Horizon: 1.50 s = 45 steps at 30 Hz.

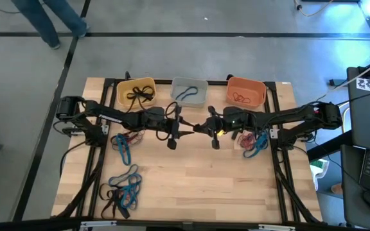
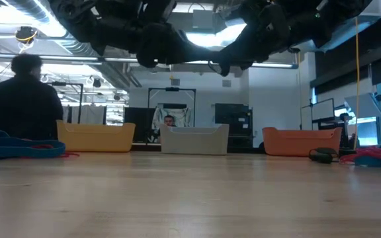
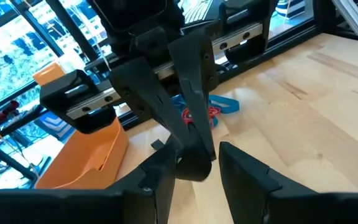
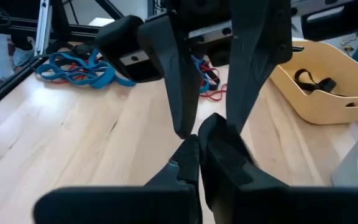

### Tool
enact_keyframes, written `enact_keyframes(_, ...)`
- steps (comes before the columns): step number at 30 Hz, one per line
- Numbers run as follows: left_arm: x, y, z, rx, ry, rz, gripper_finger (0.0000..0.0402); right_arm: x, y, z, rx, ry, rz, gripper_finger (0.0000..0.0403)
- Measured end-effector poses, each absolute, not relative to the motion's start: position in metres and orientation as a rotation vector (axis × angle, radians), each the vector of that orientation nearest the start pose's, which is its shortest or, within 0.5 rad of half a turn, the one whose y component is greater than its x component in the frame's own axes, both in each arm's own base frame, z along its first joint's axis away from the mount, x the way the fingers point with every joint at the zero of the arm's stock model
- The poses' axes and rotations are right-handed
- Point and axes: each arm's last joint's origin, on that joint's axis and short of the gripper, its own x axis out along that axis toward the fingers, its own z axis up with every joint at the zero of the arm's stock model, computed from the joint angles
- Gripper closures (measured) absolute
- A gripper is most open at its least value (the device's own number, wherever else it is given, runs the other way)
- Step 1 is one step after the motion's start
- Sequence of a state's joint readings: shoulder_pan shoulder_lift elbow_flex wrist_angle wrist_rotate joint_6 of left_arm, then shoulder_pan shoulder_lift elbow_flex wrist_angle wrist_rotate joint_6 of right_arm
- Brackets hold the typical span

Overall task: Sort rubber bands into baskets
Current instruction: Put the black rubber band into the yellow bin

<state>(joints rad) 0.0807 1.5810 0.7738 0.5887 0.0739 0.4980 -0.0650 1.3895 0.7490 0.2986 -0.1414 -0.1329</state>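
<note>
Three baskets stand in a row at the table's far edge. The yellow one holds black rubber bands, the pale grey one a blue band, the orange one red ones. Loose rubber bands lie in piles at the left, near left and right. My two grippers meet tip to tip above the table's middle. My left gripper is open. My right gripper is shut, its tips between the left one's fingers. I see a black band between them.
Bare wood lies in the middle and toward the near edge of the table. A black frame rail runs along each side. A person walks past the far left corner; another shows behind the table in the low view.
</note>
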Motion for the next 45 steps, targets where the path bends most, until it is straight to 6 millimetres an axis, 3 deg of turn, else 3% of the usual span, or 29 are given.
enact_keyframes(10, 0.329, 0.026, 0.210, 0.486, 0.226, -0.043, 0.0385, 0.296, -0.015, 0.234, -0.095, 0.317, 0.117, 0.0385)
enact_keyframes(16, 0.328, 0.027, 0.210, 0.488, 0.227, -0.038, 0.0391, 0.296, -0.015, 0.234, -0.023, 0.319, 0.093, 0.0378)
enact_keyframes(22, 0.327, 0.029, 0.211, 0.488, 0.262, 0.033, 0.0397, 0.292, -0.015, 0.235, 0.009, 0.346, 0.077, 0.0312)
enact_keyframes(27, 0.324, 0.032, 0.207, 0.499, 0.343, 0.123, 0.0393, 0.270, -0.014, 0.254, 0.008, 0.449, 0.068, 0.0258)
enact_keyframes(31, 0.319, 0.035, 0.207, 0.516, 0.423, 0.227, 0.0398, 0.250, -0.014, 0.260, 0.021, 0.545, 0.009, 0.0242)
enact_keyframes(34, 0.312, 0.040, 0.210, 0.512, 0.479, 0.337, 0.0397, 0.240, -0.016, 0.254, 0.031, 0.627, -0.064, 0.0241)
enact_keyframes(45, 0.262, 0.076, 0.239, 0.346, 0.638, 0.669, 0.0397, 0.220, -0.018, 0.200, 0.063, 0.766, -0.215, 0.0240)
